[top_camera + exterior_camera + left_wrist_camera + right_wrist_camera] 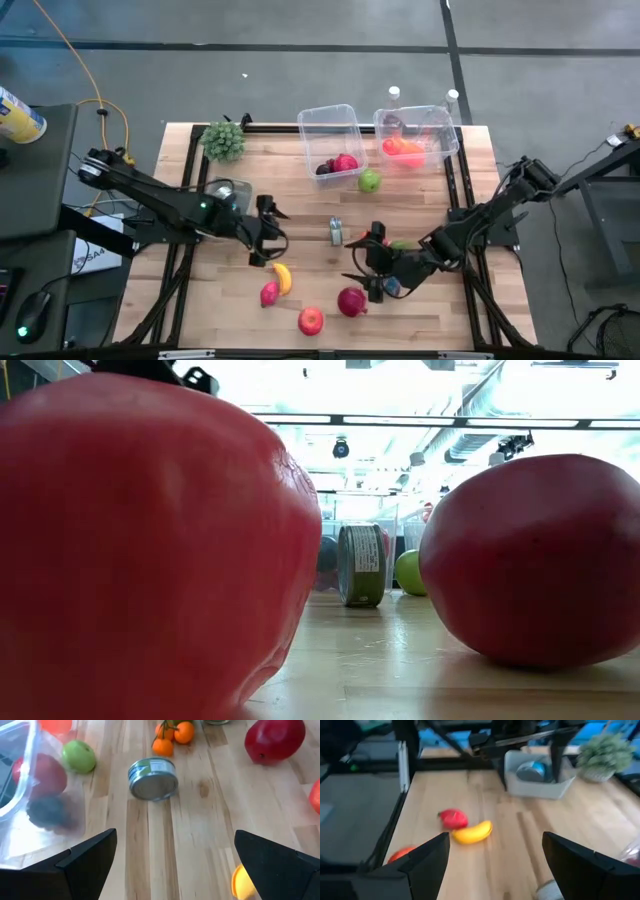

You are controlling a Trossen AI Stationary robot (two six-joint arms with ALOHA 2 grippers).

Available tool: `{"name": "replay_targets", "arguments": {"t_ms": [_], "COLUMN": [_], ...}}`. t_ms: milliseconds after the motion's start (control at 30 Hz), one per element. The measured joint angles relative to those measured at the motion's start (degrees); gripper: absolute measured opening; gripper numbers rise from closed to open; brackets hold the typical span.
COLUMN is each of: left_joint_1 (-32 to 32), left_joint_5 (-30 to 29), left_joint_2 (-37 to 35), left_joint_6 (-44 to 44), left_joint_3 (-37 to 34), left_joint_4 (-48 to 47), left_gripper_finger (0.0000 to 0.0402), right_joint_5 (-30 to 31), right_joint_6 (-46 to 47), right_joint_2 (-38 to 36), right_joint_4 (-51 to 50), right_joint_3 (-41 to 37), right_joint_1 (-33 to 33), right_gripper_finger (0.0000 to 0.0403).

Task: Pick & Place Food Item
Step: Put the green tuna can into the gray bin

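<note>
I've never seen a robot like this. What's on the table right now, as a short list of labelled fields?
Surface: wooden table
Left gripper: jaws open, empty, above the banana
Right gripper: jaws open, empty, by the dark red fruit
Loose items: tin can, green apple, red apple
Bins: two clear tubs at the far edge, both holding fruit
Decor: small green plant

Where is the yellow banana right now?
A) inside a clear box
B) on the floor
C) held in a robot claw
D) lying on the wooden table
D: the banana lies on the bare wooden table next to a small red fruit, outside both clear boxes, and the open left gripper is above it, not holding it.
</note>
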Motion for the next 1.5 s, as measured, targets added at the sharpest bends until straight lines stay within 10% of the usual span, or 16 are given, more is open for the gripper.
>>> {"name": "replay_targets", "arguments": {"t_ms": [800,1500], "left_joint_1": [-6.0,-12.9], "left_joint_5": [0.4,0.6], "left_joint_2": [-15.0,-23.7], "left_joint_6": [-5.0,-7.0], "left_joint_3": [0.0,-5.4], "left_joint_4": [-21.4,-23.8], "left_gripper_finger": [0.0392,0.0392], "right_joint_5": [6.8,-6.0], "right_joint_6": [23.0,49.6], "right_joint_2": [19.8,16.7], "right_joint_4": [0.4,-15.9], "right_joint_3": [0.7,0.7], "right_joint_1": [-5.1,-8.2], "right_gripper_finger": [0.0305,0.0305]}}
